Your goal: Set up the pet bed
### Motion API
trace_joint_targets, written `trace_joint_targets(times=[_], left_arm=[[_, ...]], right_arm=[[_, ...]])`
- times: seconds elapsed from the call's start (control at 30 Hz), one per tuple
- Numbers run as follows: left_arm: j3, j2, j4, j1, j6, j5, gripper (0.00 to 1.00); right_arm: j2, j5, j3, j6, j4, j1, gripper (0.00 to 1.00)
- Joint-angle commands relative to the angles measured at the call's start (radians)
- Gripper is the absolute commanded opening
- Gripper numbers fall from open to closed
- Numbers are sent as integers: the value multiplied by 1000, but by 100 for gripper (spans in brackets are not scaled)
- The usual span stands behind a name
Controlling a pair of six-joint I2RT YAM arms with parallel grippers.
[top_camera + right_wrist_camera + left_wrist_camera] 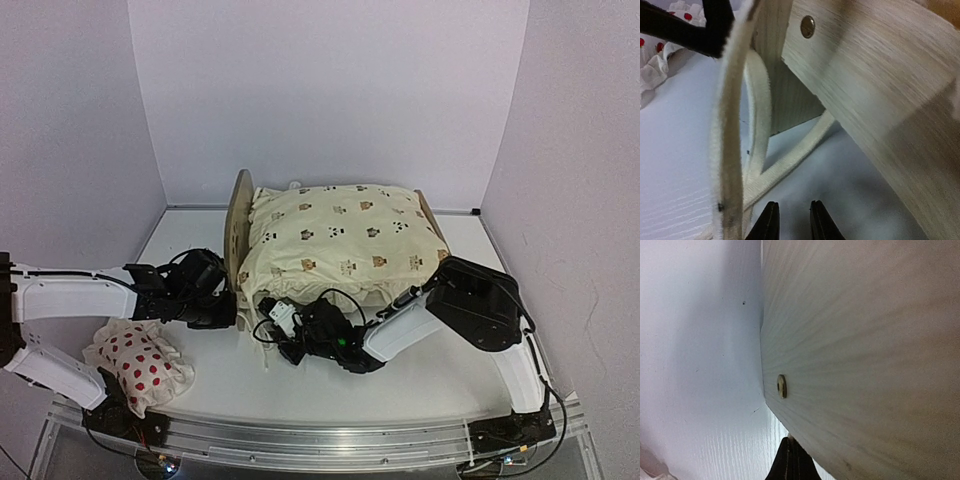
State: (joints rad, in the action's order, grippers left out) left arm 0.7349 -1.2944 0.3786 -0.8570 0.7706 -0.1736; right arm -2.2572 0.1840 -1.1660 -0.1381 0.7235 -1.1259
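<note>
The pet bed (238, 225) stands mid-table, its rounded wooden headboard on the left. A cream animal-print cushion (340, 235) lies on top of it. My left gripper (228, 312) is shut at the headboard's near lower corner. In the left wrist view its tips (790, 455) touch the edge of the wood panel (865, 340), and a pale speck shows at them. My right gripper (268, 330) is low at the bed's near left corner. Its jaws (794, 215) stand narrowly open over bare table, beside the cushion's cream ties (790, 165), below the bed's wood (880, 90).
A small white pillow with red spots (140, 365) lies at the near left, also visible behind the ties (655, 65). One tie band (727, 150) hangs close to my right gripper's left finger. White walls enclose the table on three sides.
</note>
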Motion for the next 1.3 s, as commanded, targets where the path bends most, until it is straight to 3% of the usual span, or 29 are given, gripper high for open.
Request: trace_joint_targets(times=[0.0,0.43,1.27], left_arm=[[37,-14,-98,-7,-50,47,0],[29,-16,-128,-7,-55,80,0],[21,-43,-185,-7,-59,131,0]], right_arm=[[-7,-138,-25,-10,40,15,26],[-45,-176,-34,37,180,38,39],[-84,-260,-63,103,305,39,41]])
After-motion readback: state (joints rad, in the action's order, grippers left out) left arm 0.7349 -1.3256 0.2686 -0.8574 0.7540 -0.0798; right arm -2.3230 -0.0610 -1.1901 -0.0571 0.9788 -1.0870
